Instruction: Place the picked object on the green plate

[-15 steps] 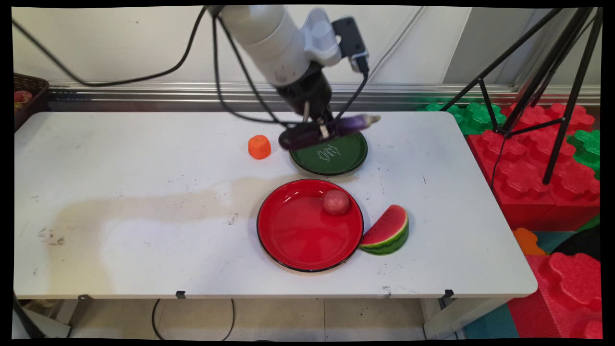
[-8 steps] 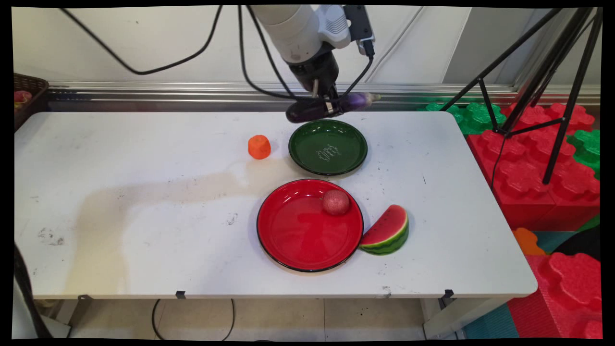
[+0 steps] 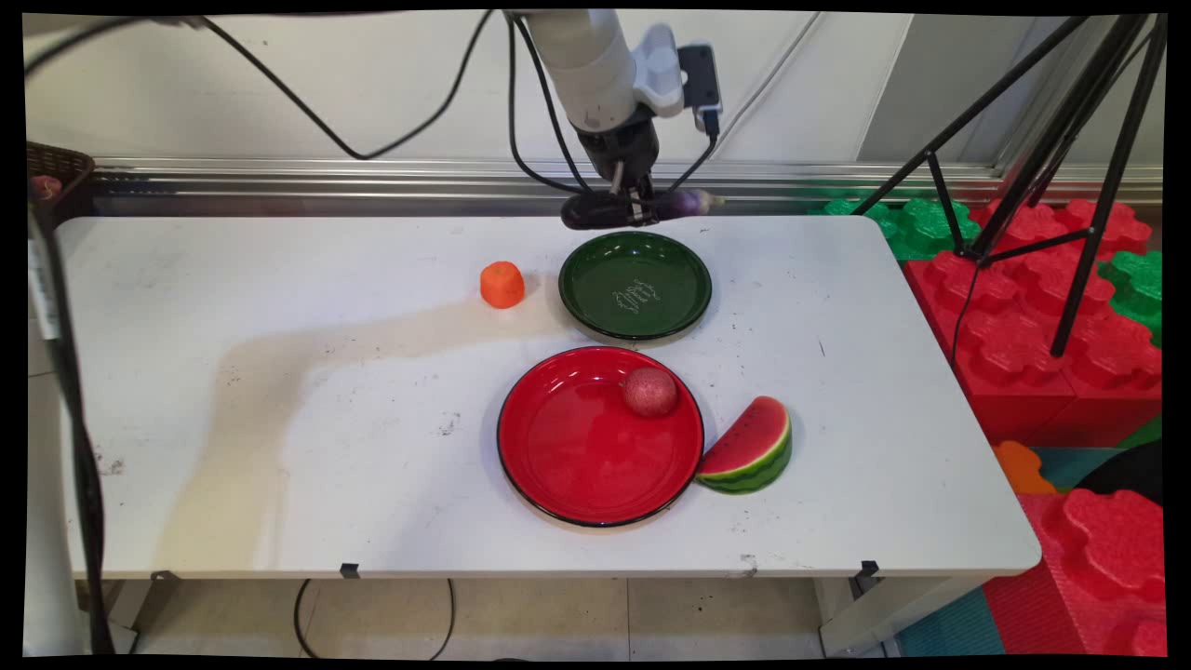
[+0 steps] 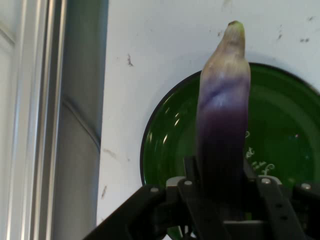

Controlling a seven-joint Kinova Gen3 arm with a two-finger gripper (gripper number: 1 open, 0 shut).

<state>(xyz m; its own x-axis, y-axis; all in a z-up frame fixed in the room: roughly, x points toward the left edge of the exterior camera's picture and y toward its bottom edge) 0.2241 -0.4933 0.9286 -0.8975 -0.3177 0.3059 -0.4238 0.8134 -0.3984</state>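
Main view. We find the gripper raised over the far edge of the table, its jaws pinched on an eggplant held crosswise, dark bulb to one side of the jaws and pale stem tip to the other. Just below and nearer the camera lies the green plate, bare but for its white emblem. Off to the bulb side sits an orange piece. Farther below the jaws is the red plate with a red ball at its rim (a watermelon slice touches that plate's outer edge).

Hand view. We look down along the eggplant, clamped around its middle between the fingers, its stem pointing away from us. Beneath the jaws spreads the green plate, partly past the frame edge.

We judge this a carry stage: the eggplant is aloft, clear of every surface. Any set-down calls for lowering first, since it hangs well above the plate.
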